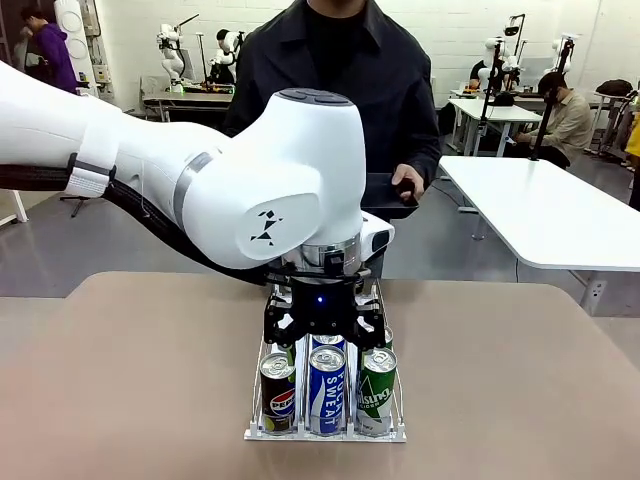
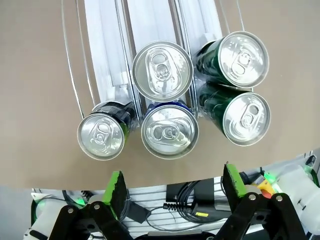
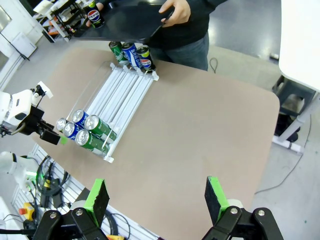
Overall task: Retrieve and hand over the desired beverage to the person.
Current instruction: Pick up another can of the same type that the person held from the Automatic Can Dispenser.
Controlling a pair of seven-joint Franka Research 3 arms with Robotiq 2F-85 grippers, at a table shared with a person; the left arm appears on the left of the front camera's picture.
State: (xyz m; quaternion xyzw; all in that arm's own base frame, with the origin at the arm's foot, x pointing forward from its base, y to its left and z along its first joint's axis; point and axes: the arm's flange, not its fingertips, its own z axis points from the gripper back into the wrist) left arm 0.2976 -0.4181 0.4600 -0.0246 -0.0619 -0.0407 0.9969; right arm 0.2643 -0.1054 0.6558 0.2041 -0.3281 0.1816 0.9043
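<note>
A white wire rack (image 1: 325,432) in the middle of the table holds several cans. At its near end stand a dark Pepsi can (image 1: 278,392), a blue Pocari Sweat can (image 1: 327,390) and a green can (image 1: 376,391). My left gripper (image 1: 322,322) hangs just above them, open and holding nothing. In the left wrist view its green pads (image 2: 116,187) stand wide apart below the can tops, nearest the blue can (image 2: 169,131). My right gripper (image 3: 156,196) is open and high above the table's near corner. The person (image 1: 340,70) stands at the far side holding a black tray (image 1: 390,195).
Three more cans (image 3: 132,54) stand at the rack's far end, close to the person's hand (image 3: 176,12). The rack's white rails (image 3: 122,92) between the two groups are bare. Brown table (image 3: 200,130) spreads wide to the right of the rack. A white table (image 1: 550,210) stands beyond.
</note>
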